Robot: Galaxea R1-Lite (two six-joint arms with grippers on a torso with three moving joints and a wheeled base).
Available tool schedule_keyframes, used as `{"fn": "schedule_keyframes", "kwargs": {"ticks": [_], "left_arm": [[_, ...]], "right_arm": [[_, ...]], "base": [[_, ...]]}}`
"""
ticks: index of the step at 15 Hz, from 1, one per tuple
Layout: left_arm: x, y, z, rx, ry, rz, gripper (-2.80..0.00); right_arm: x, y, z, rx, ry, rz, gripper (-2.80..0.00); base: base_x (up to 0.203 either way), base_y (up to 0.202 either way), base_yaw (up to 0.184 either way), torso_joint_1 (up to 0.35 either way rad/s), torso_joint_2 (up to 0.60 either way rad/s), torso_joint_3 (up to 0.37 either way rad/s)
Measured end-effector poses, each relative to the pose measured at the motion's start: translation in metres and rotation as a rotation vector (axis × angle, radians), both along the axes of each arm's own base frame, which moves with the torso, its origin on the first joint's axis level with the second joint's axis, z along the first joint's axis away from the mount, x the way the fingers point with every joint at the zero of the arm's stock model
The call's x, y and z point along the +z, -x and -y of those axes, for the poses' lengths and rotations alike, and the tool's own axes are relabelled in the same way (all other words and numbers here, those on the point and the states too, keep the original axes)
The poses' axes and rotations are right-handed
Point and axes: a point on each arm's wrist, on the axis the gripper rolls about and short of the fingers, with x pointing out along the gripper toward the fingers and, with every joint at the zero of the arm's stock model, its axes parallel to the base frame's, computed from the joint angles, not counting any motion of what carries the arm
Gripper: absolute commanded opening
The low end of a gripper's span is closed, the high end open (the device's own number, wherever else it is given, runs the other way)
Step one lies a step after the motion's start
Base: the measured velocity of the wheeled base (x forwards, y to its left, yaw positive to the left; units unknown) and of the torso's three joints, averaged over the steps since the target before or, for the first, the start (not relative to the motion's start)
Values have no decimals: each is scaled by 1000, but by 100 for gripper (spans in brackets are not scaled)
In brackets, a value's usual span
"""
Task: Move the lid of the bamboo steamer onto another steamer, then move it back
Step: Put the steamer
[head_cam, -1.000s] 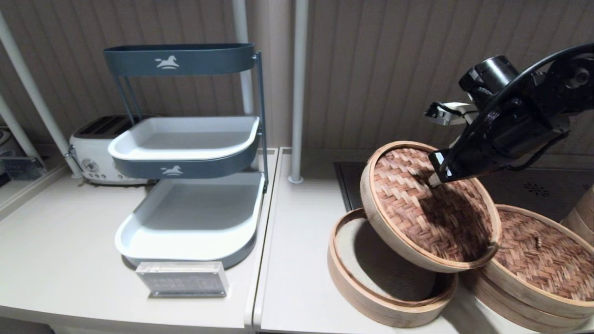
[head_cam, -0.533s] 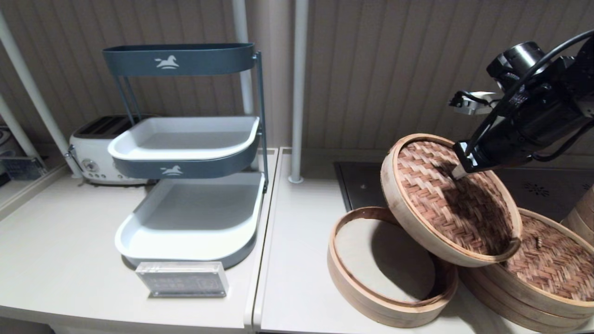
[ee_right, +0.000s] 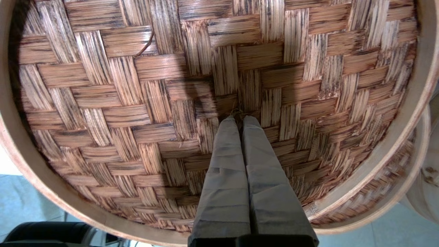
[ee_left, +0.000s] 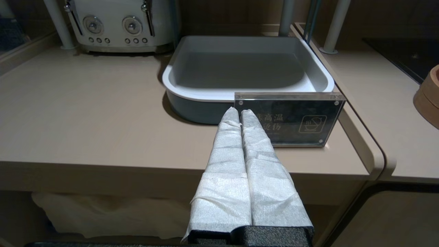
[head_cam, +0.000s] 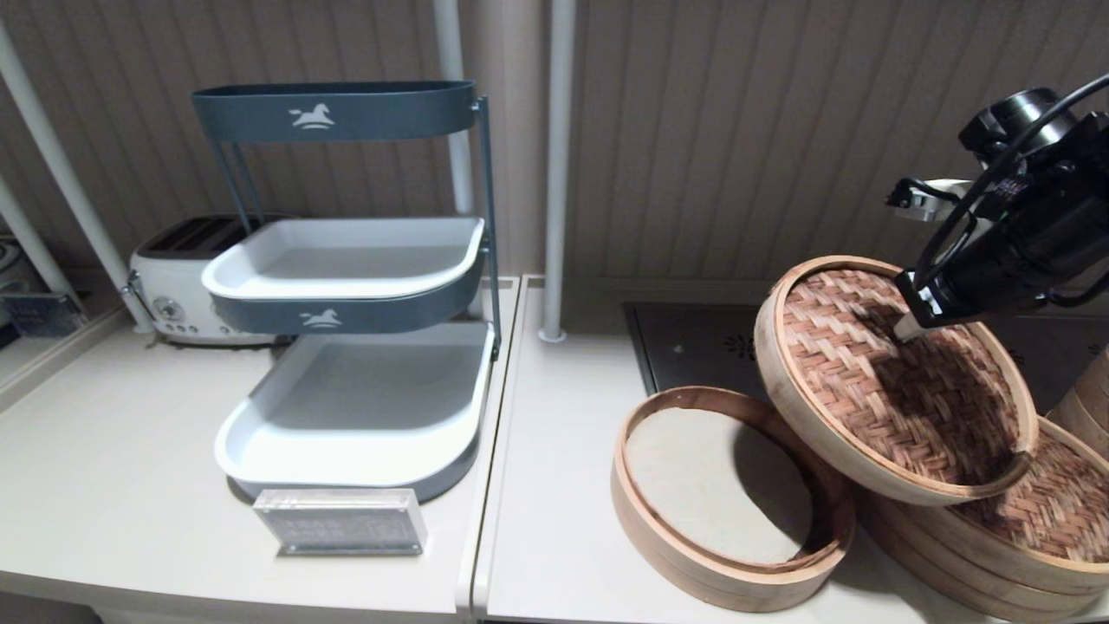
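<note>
The bamboo steamer lid (head_cam: 892, 381) hangs tilted in the air at the right, its reddish woven top (ee_right: 137, 103) facing my head camera. My right gripper (head_cam: 905, 328) is shut on the small knot at the lid's centre (ee_right: 239, 114). Below and to the right sits another steamer (head_cam: 1053, 537), its brown mottled lid partly covered by the raised lid. The open steamer basket with a white liner (head_cam: 719, 494) stands to the lid's lower left. My left gripper (ee_left: 239, 112) is parked shut above the level of the counter top, holding nothing.
A three-tier grey and white rack (head_cam: 346, 286) and a white toaster (head_cam: 178, 277) stand at the left. An acrylic sign (head_cam: 340, 521) sits before the rack. A dark cooktop (head_cam: 693, 347) lies behind the steamers. More bamboo rings (head_cam: 1090, 390) show at the far right.
My right gripper has carried the tilted lid to the right, off the lined basket and over the other steamer. The left arm has not moved.
</note>
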Motion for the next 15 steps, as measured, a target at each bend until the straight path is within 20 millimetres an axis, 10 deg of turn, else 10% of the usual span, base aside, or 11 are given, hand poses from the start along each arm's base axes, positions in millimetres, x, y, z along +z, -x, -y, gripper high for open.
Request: {"fn": "schedule_keyframes", "kwargs": {"ticks": [15], "left_arm": [[0,0,0,-1,0,0,-280]], "right_arm": [[-22,6,82,-140,25,-97,-280]], "base": [[0,0,0,0,0,0]]}}
